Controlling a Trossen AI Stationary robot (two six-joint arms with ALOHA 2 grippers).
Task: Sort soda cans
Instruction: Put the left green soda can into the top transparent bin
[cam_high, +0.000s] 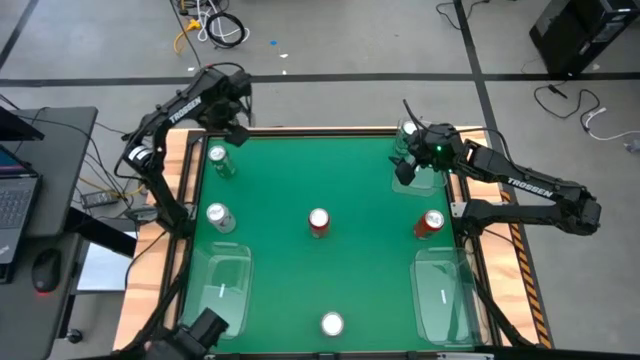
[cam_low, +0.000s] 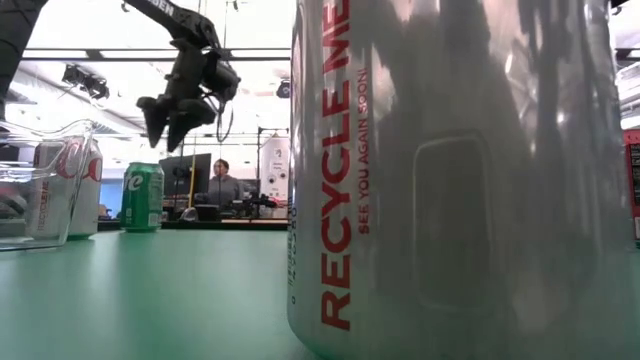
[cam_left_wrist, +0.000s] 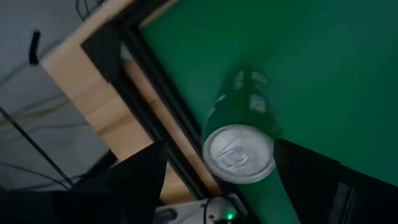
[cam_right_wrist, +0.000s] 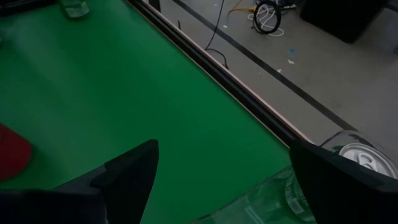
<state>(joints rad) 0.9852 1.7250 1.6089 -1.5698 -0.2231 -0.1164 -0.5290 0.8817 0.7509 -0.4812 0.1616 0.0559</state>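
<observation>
Saw the left claw (cam_high: 234, 128) up high over the far left corner of the table (cam_high: 300, 170), fingers spread wide with nothing in them. Found a green can (cam_high: 220, 160) standing upright just under that claw and a little nearer than it, apart from both fingers. Guessed at a reason for the wide spread: to slip down around the can, one finger on each side. Guessed also at a reason for the height: to come down from above without knocking the can over. Saw the right claw (cam_high: 404, 166) at the far right corner, also spread wide and holding nothing. Found the second green can (cam_high: 408, 129) just beyond that claw, standing inside a clear tray (cam_right_wrist: 242, 205), not touched. Took that tray for the green cans' home, so likely the place meant for the can under the left claw too. Counted four more cans loose on the table, all well away from both claws: a silver can (cam_high: 218, 215) nearer than the left claw, a red can (cam_high: 318, 222) in the middle, another red can (cam_high: 430, 222) nearer than the right claw, and a last silver can (cam_high: 332, 323) at the near edge. Noticed a near left tray (cam_high: 225, 265) and a near right tray (cam_high: 440, 265) with no cans inside, maybe waiting for the red and silver ones.
</observation>
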